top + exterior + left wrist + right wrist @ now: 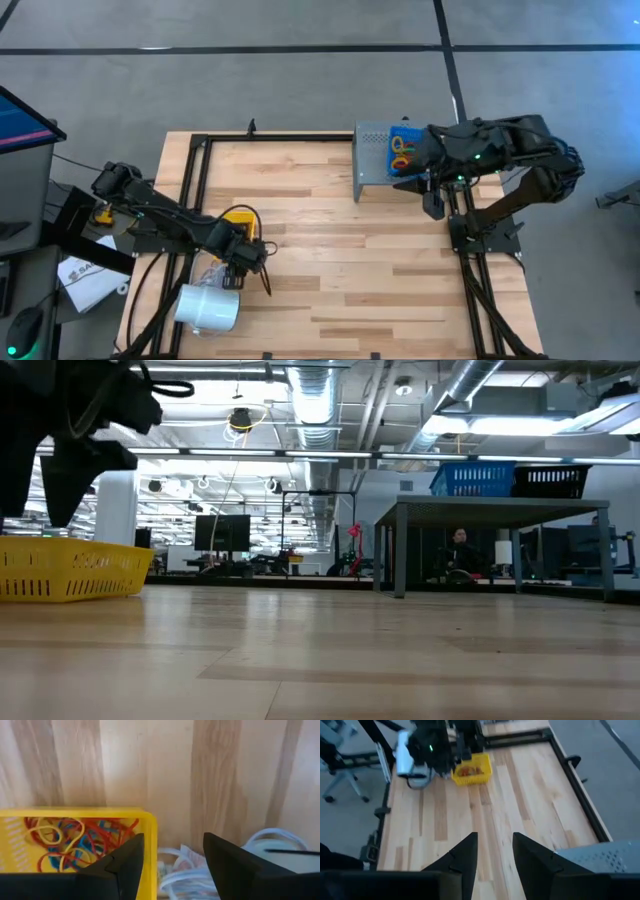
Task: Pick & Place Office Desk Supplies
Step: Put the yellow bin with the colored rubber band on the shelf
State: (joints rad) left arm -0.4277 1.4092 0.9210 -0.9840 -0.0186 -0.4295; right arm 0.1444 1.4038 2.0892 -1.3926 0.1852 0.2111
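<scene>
Left end effector (262, 268) low over the table's (330, 260) left part, just beside the yellow basket (243, 222), fingers (125, 865) parted, nothing between them. Rubber bands (75, 840) heaped in that basket, red, yellow and blue; basket half hidden under the arm from above, cut off at the wrist view's edge. White cylinder (208, 307) with cord just beside, partly covered. Farther right, grey perforated shelf (375, 152) at the table's far edge, colourful loops (402, 150) on it, too small to name. Right end effector (434, 205) beside the shelf, fingers (462, 855) apart, empty.
</scene>
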